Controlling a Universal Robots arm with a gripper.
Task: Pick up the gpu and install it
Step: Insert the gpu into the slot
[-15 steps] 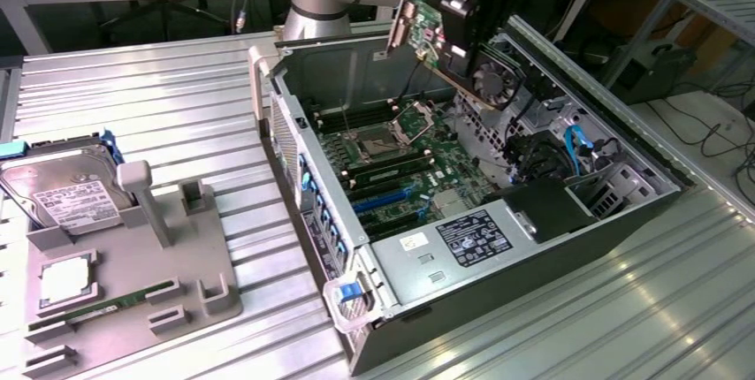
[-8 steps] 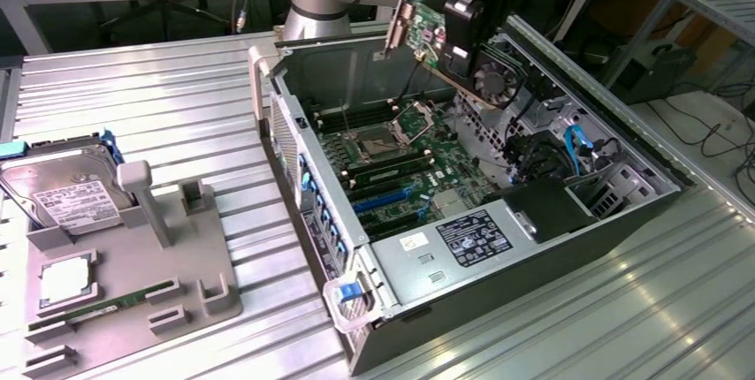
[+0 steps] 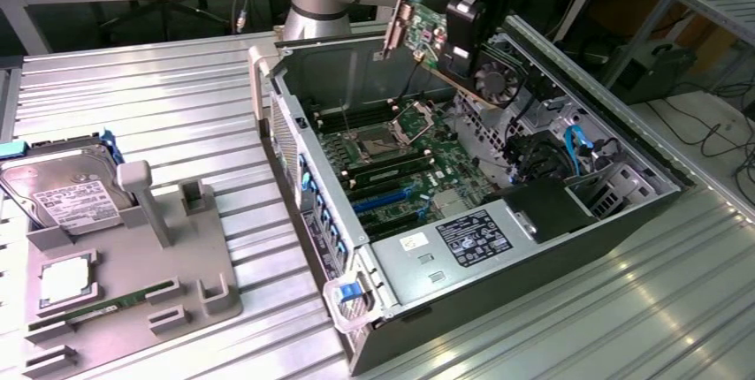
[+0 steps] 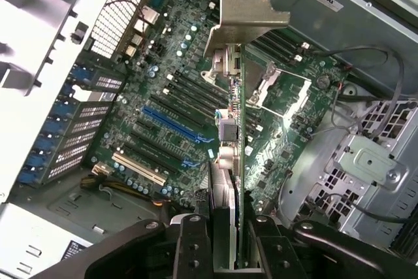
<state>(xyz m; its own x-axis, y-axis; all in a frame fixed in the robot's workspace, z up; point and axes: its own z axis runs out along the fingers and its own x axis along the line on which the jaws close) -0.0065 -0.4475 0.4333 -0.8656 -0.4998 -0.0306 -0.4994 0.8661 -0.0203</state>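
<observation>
The gpu [image 3: 427, 34] is a green card with a black fan [image 3: 497, 79] and a silver end bracket [image 3: 399, 19]. It hangs tilted in the air over the far end of the open computer case [image 3: 613, 221]. My black gripper [image 3: 462, 44] is shut on it from above. In the wrist view the gpu [image 4: 239, 129] runs edge-on between my two fingers [image 4: 194, 246], with its bracket [image 4: 243, 14] at the far end. It is held apart from and above the motherboard [image 4: 163, 96]. The blue expansion slots [image 4: 171, 126] lie beside the card's line.
The motherboard [image 3: 401, 163] lies in the case, with a processor socket [image 3: 384, 141] and cables [image 3: 575, 146] by the drive cage. At the exterior view's left, a grey tray [image 3: 177, 256] holds a hard drive [image 3: 62, 190], a processor [image 3: 65, 278] and a memory stick [image 3: 106, 305] on the ribbed metal table [image 3: 154, 88].
</observation>
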